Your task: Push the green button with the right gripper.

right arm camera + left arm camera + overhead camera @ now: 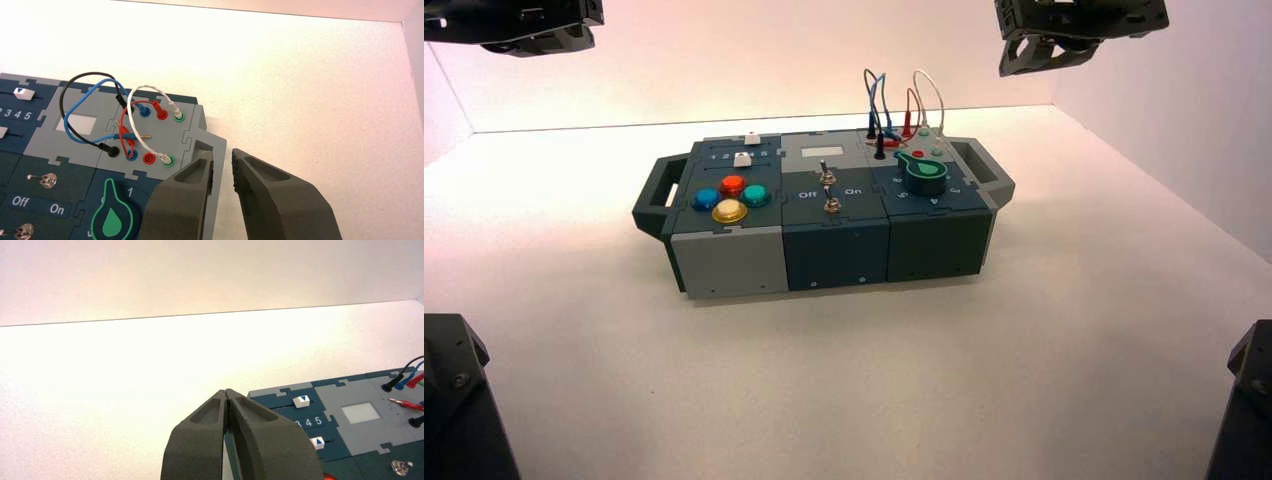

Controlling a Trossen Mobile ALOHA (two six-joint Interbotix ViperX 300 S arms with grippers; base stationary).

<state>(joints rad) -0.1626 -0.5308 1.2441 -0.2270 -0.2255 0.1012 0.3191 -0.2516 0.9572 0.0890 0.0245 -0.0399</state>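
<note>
right gripper: raised on the right of the scene, the right gripper (223, 152) hangs apart from the box (834, 255), toward its right end.
right fingers: the two stand open, a narrow gap between their tips, with nothing in their hold.
left gripper: the idle left gripper (226, 391) is raised at the far left, fingers shut tip to tip, holding nothing.
green button: the round green button (756, 195) sits on the box's left section, near the front, well apart from the right gripper.
button cluster: the red button (732, 186), blue button (707, 198) and yellow button (729, 210) share the left section with the green one, yellow nearest the front edge.
sliders: two white slider caps (742, 159) ride behind the buttons, with "3 4 5" legible between their slots.
switches: two metal toggle switches (48, 180) stand in the middle section, one nearer the front, beside the words "off" and "on".
knob: a dark green pointer knob (922, 175) occupies the right section, its narrow end toward the sockets.
wires: black, blue, red and white wires (132, 107) loop over the gray panel at the box's back right.
setting: the box rests on a pale table (824, 380), a gray handle (984, 172) at its right end.
</note>
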